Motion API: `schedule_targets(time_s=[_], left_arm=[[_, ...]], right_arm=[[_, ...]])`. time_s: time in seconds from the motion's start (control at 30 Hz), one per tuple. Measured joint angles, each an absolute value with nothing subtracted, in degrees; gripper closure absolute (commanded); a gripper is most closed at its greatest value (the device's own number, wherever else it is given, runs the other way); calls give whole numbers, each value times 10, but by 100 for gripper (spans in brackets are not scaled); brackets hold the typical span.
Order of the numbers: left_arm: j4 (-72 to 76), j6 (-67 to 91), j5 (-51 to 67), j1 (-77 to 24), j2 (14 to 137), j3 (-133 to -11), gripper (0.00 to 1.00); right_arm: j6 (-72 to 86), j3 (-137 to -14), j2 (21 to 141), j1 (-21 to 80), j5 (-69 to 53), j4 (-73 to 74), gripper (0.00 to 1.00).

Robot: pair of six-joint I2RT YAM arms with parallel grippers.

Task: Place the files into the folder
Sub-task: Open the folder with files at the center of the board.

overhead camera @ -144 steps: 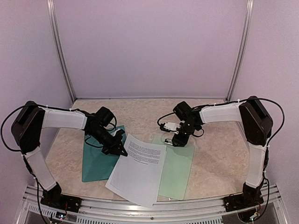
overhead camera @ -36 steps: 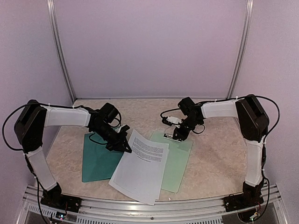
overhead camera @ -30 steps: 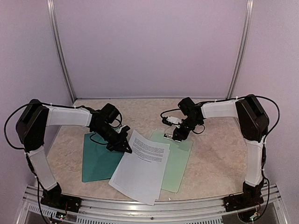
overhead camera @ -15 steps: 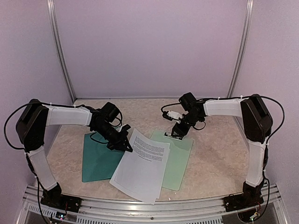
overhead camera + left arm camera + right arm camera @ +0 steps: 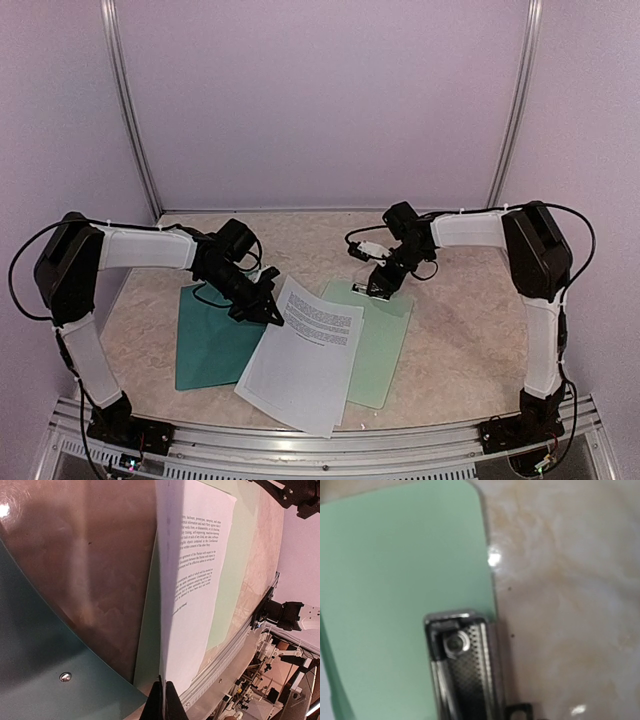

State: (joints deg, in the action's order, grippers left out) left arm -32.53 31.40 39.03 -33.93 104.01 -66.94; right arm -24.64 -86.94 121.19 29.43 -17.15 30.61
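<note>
Currently left pincer (image 5: 268, 312) is clamping closed on the files (image 5: 300, 355) edge; sheets are held up over folder (image 5: 205, 345) and clipboard (image 5: 385, 345). Right pincer (image 5: 378, 288) is hovering over the clip (image 5: 462, 670), opening unclear.

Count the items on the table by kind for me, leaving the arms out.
Paper stack: 1, white and printed; the number of sheets cannot be told
Folder: 1, dark teal
Clipboard: 1, pale green
Total: 3
</note>
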Motion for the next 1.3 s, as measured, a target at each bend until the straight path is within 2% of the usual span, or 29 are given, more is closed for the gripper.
schedule_targets(time_s=[0.3,0.9,1.3], left_arm=[[-325,314,390,-340,1040,-669,100],[-325,313,390,-340,1040,-669,100],[-308,312,434,-339,1076,-695,100]], right_arm=[[-255,-871,1225,291,-184,307,64],[-258,-874,1226,287,-193,308,100],[-246,-860,1222,281,-213,288,100]])
